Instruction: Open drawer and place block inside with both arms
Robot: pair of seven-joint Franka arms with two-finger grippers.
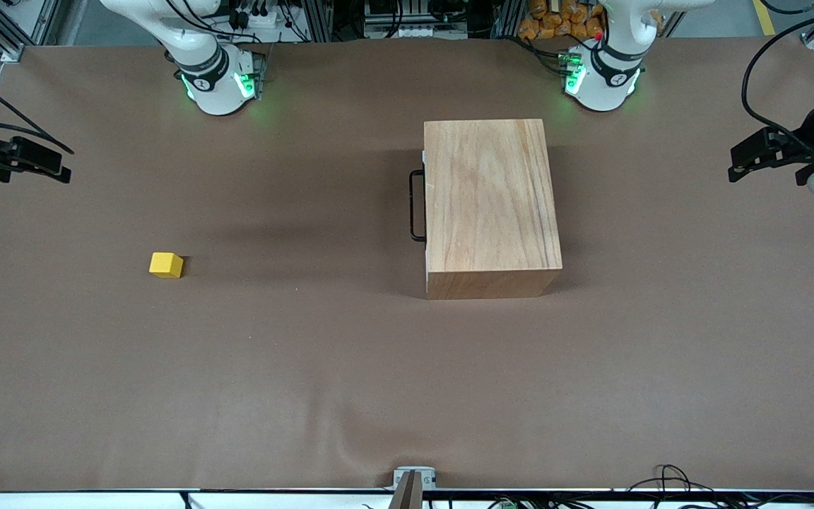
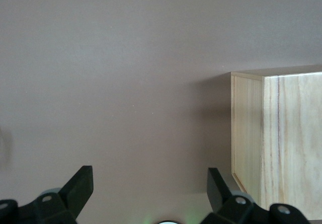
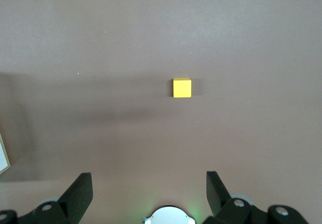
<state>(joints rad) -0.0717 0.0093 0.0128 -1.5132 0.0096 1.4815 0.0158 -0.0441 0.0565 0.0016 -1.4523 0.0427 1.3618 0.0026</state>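
The large light-wood box (image 1: 492, 205) stands mid-table with its drawer shut; the black wire loop handle (image 1: 417, 205) faces the right arm's end. The small yellow block (image 1: 166, 265) lies on the table toward the right arm's end, a little nearer the front camera than the handle. My right gripper (image 1: 61, 164) hangs open and empty above the table's edge at its own end; its wrist view shows the block (image 3: 182, 87) below, past its open gripper (image 3: 149, 183). My left gripper (image 1: 735, 164) hangs open and empty at the other end (image 2: 150, 183), with a corner of the box (image 2: 274, 138) in its view.
The brown table cover (image 1: 308, 367) stretches around the box and block. The arms' green-lit bases (image 1: 220, 81) (image 1: 601, 78) stand along the table's edge farthest from the front camera. Cables lie past the table's edges.
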